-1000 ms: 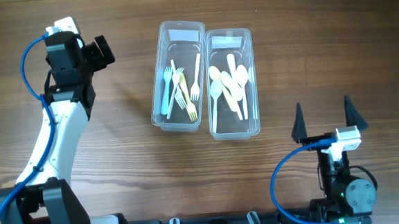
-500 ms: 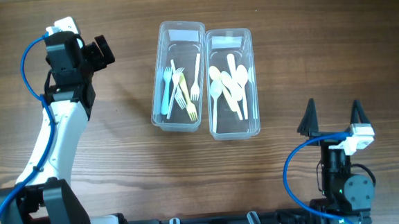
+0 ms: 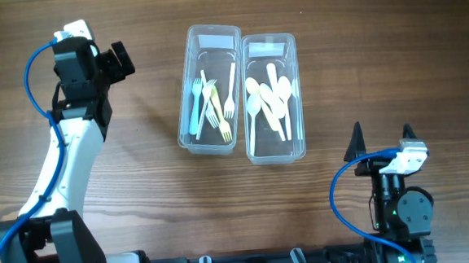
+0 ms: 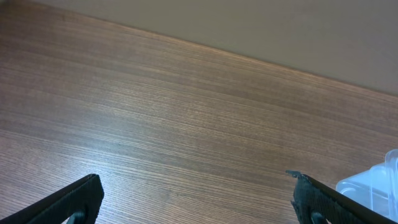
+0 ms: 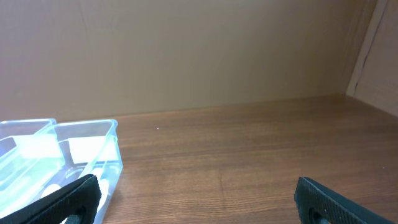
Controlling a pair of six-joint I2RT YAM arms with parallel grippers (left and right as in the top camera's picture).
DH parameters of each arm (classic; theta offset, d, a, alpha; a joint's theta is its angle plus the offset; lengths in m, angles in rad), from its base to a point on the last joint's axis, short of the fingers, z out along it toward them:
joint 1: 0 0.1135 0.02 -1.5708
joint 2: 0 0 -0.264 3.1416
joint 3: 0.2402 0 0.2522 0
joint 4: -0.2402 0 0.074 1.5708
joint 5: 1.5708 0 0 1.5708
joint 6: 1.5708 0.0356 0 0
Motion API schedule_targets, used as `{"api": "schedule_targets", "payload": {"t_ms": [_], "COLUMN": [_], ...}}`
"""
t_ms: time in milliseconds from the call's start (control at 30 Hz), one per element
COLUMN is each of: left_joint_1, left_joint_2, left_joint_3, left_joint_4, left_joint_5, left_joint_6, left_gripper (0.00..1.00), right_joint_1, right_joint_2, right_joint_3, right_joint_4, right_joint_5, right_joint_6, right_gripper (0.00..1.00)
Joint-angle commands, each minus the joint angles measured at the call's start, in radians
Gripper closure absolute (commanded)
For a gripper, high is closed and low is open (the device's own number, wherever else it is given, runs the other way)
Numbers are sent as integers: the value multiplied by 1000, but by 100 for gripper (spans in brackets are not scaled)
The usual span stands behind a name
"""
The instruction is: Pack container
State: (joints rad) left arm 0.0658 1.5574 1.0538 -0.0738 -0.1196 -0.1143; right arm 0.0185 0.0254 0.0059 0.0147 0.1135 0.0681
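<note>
Two clear plastic containers stand side by side at the table's middle back. The left container (image 3: 186,110) holds several forks (image 3: 212,100), blue, yellow and white. The right container (image 3: 300,103) holds several pale spoons (image 3: 269,97). My left gripper (image 3: 126,61) is open and empty, well to the left of the containers. In its wrist view the left gripper (image 4: 196,190) hangs over bare wood, with a container corner (image 4: 376,183) at the right edge. My right gripper (image 3: 381,132) stands open and empty at the front right. In its wrist view the right gripper (image 5: 199,196) faces the containers (image 5: 109,155) at the left.
The brown wooden table (image 3: 376,49) carries only the two containers. A plain wall (image 5: 186,56) rises behind the table's far edge. The arm bases and blue cables (image 3: 337,215) sit along the front edge.
The right gripper swung a little to the right and then back left near the front edge. The left arm and the containers have not moved.
</note>
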Motion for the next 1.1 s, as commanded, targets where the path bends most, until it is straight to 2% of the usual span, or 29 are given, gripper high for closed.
{"api": "schedule_targets", "payload": {"t_ms": [0, 367, 467, 567, 700, 767, 967, 1067], "left_joint_1": [5, 3, 2, -8, -25, -25, -25, -24], "left_joint_2": [-18, -26, -78, -176, -410, -512, -815, -920], "left_joint_3": [5, 5, 5, 5, 5, 5, 5, 5], "left_joint_4": [3, -8, -89, -221, -435, -489, -530, -526], "left_joint_5": [-10, -9, -9, -9, -9, -9, -18, -137], "left_joint_6": [-5, -5, -5, -5, -5, -5, 7, 66], "left_gripper": [0, 0, 0, 0, 0, 0, 0, 0], "right_joint_1": [0, 0, 0, 0, 0, 0, 0, 0], "right_joint_2": [8, 8, 8, 8, 8, 8, 8, 8], "right_joint_3": [0, 0, 0, 0, 0, 0, 0, 0], "right_joint_4": [4, 4, 4, 4, 4, 4, 4, 4], "right_joint_5": [18, 18, 18, 18, 18, 18, 18, 18], "right_joint_6": [18, 18, 18, 17, 17, 17, 18, 17], "right_gripper": [0, 0, 0, 0, 0, 0, 0, 0]}}
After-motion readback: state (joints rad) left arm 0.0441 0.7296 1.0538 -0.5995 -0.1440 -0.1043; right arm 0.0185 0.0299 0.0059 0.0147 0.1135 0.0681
